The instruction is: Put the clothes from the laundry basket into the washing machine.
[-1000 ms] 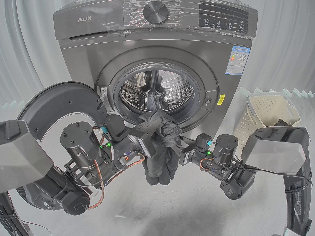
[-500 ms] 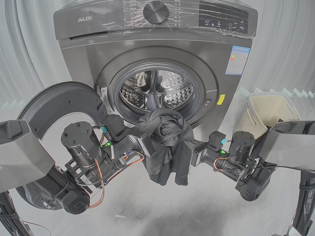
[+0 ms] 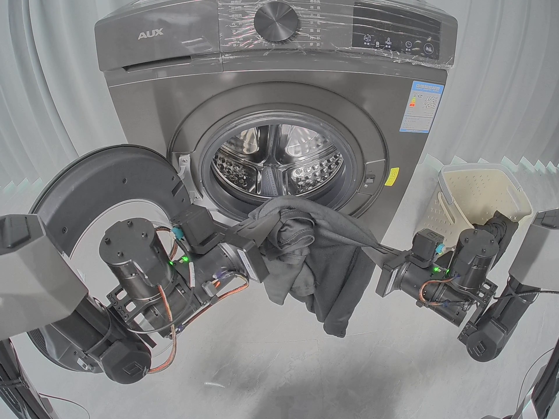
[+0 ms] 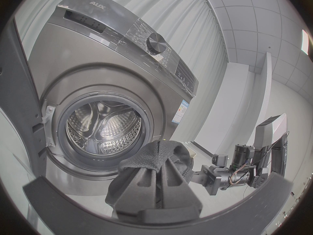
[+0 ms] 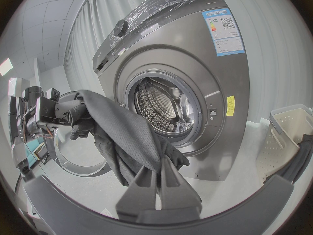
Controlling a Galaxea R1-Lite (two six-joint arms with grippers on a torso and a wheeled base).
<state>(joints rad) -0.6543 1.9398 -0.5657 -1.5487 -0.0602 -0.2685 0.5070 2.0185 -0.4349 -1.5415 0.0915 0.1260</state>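
A dark grey garment (image 3: 314, 251) hangs stretched between my two grippers, just in front of and below the washing machine's open drum (image 3: 278, 161). My left gripper (image 3: 251, 227) is shut on one end of the garment (image 4: 156, 154). My right gripper (image 3: 372, 249) is shut on the other end, and the cloth (image 5: 127, 128) runs taut from it toward the left arm. Loose folds droop between them toward the floor. The cream laundry basket (image 3: 466, 196) stands at the machine's right, with another dark piece of clothing (image 5: 298, 162) draped over its rim.
The round machine door (image 3: 105, 187) stands swung open at the left, close beside my left arm. The grey floor (image 3: 279, 362) in front of the machine is bare. Pale curtains hang behind the machine.
My right gripper has pulled away to the right toward the basket, drawing the bunched garment out into a wide taut span. The left gripper has barely shifted.
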